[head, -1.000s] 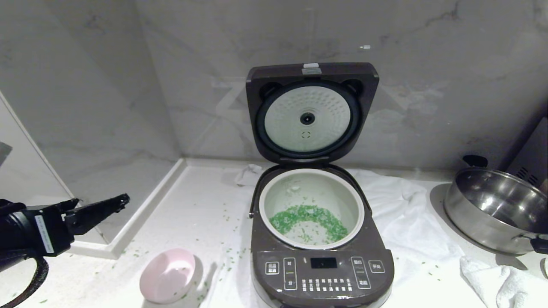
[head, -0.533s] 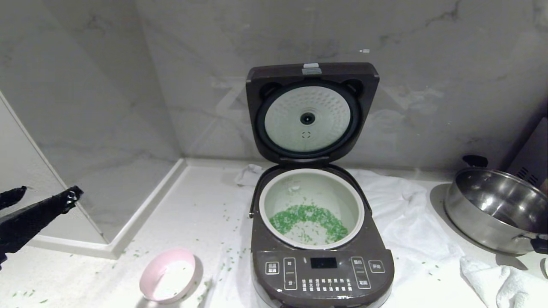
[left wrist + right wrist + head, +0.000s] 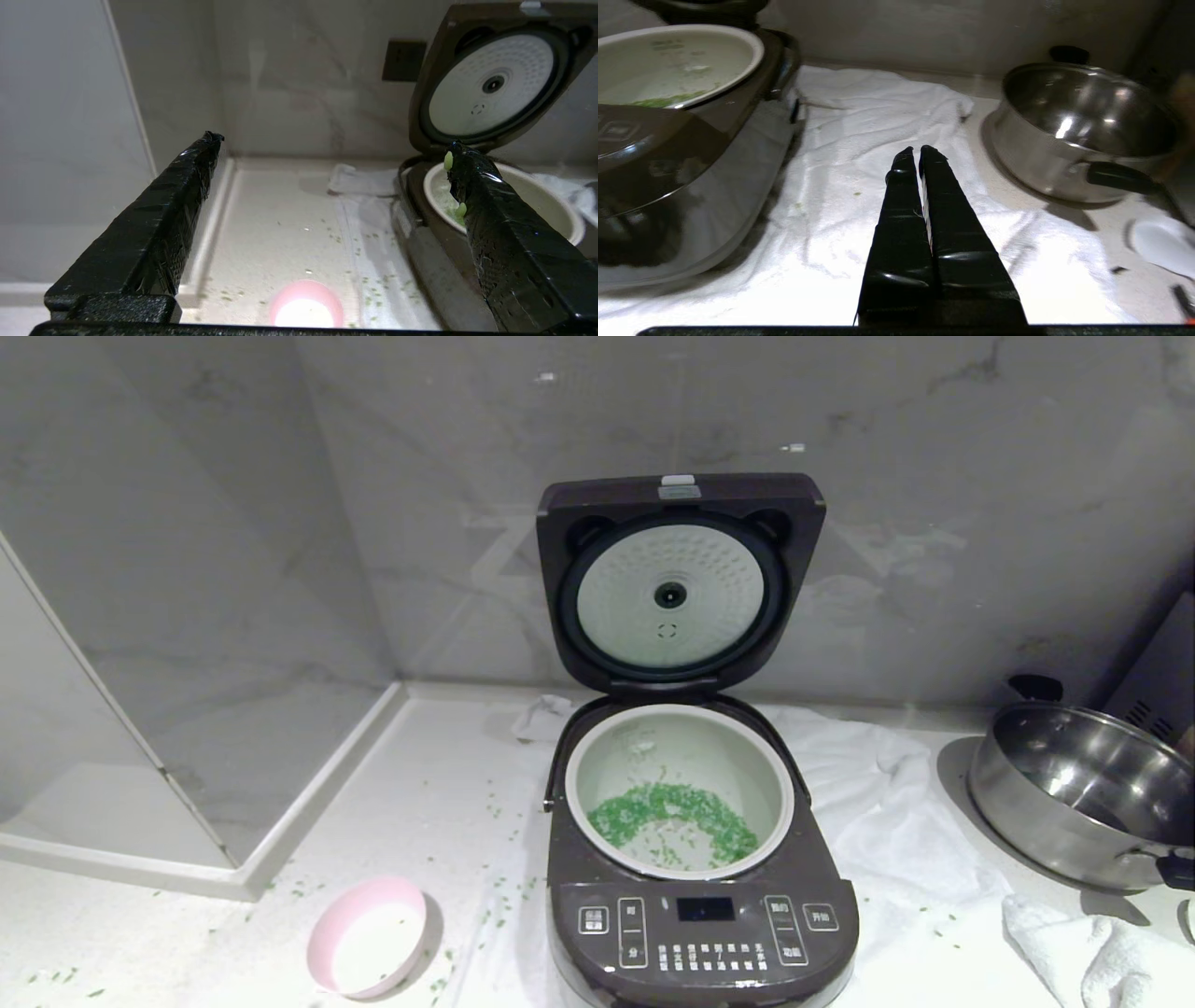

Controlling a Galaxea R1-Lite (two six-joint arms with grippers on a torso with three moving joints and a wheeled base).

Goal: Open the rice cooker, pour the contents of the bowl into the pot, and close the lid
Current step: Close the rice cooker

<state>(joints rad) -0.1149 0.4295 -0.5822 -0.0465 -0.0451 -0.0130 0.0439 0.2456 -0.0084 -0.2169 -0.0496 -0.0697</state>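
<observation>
The left gripper (image 3: 334, 149), spread wide and empty, has pulled away from the bowl (image 3: 367, 936) at the cooker's (image 3: 700, 915) 9 o'clock; only shutting the lid (image 3: 679, 581) is left.

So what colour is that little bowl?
The bowl is pale pink outside, white inside; the head view shows it best.

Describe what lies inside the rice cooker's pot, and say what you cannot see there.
Inside the pot, green grains lie in an arc on the pale bottom, which shows bare elsewhere. The bottom under the grains is hidden.
</observation>
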